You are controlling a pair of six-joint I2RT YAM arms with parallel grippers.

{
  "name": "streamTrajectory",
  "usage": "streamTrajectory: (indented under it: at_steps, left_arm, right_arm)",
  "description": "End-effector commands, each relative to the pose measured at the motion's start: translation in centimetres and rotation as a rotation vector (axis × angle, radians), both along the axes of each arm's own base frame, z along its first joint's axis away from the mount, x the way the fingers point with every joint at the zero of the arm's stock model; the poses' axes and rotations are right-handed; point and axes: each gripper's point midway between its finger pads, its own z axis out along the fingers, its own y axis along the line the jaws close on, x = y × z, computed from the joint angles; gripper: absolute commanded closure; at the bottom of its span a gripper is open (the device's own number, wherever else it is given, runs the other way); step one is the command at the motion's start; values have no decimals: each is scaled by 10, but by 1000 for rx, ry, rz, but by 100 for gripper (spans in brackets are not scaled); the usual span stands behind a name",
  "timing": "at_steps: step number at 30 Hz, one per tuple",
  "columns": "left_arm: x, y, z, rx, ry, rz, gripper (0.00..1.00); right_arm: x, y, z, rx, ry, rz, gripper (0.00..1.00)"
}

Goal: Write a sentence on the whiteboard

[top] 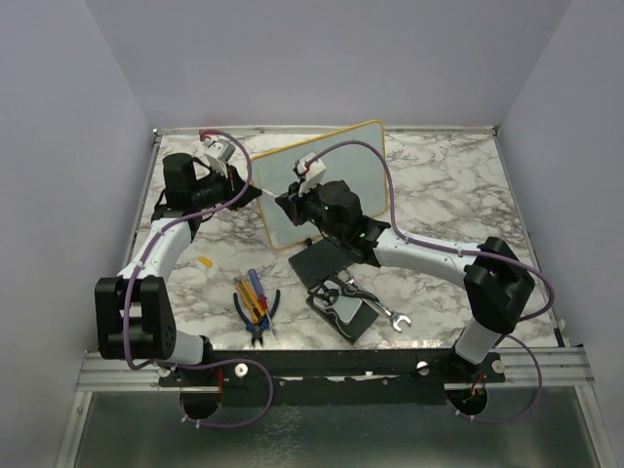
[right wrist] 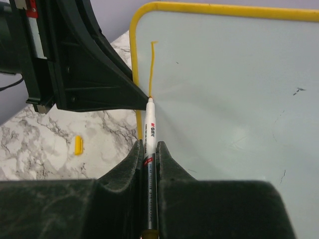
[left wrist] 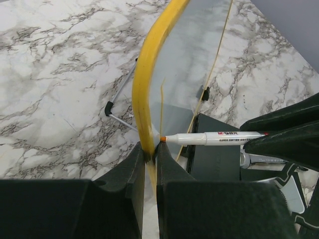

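Note:
The whiteboard (top: 336,171) stands tilted on the marble table, a glossy white board in a yellow frame (left wrist: 142,84). My left gripper (left wrist: 150,151) is shut on the frame at the board's left edge (top: 255,193). My right gripper (right wrist: 149,147) is shut on a white marker (right wrist: 149,127), in front of the board (top: 290,203). The marker's orange tip (left wrist: 163,138) touches the white surface (right wrist: 224,99) close to the left fingers (right wrist: 99,79). Of the sentence, only one orange vertical stroke (right wrist: 152,64) shows near the board's top left corner.
A flat black pad (top: 327,261) lies in front of the board. Nearby are screwdrivers and pliers (top: 255,302), scissors on a second dark pad (top: 343,314) and a wrench (top: 388,314). A yellow marker cap (right wrist: 78,145) lies on the table (top: 439,185). A thin stand leg (left wrist: 118,97) props the board.

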Motion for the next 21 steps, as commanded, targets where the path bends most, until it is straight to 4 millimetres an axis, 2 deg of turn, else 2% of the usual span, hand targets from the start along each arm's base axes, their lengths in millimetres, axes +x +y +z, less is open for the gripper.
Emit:
streamTrajectory:
  at_steps: [1, 4, 8, 15, 21]
  left_arm:
    - [-12, -11, -15, 19, 52, -48, 100]
    - [-12, -11, -15, 20, 53, -47, 100]
    - [-12, -11, -16, 21, 54, -45, 100]
    - [-11, -9, -17, 30, 55, -34, 100]
    - [-8, -6, -18, 43, 55, -9, 100]
  right_arm:
    - [5, -16, -29, -59, 40, -78, 99]
    - [5, -17, -29, -60, 38, -80, 99]
    - [4, -17, -18, -42, 19, -73, 99]
    - [-13, -17, 15, 39, -24, -8, 99]
    - [-27, -26, 45, 109, -65, 17, 99]
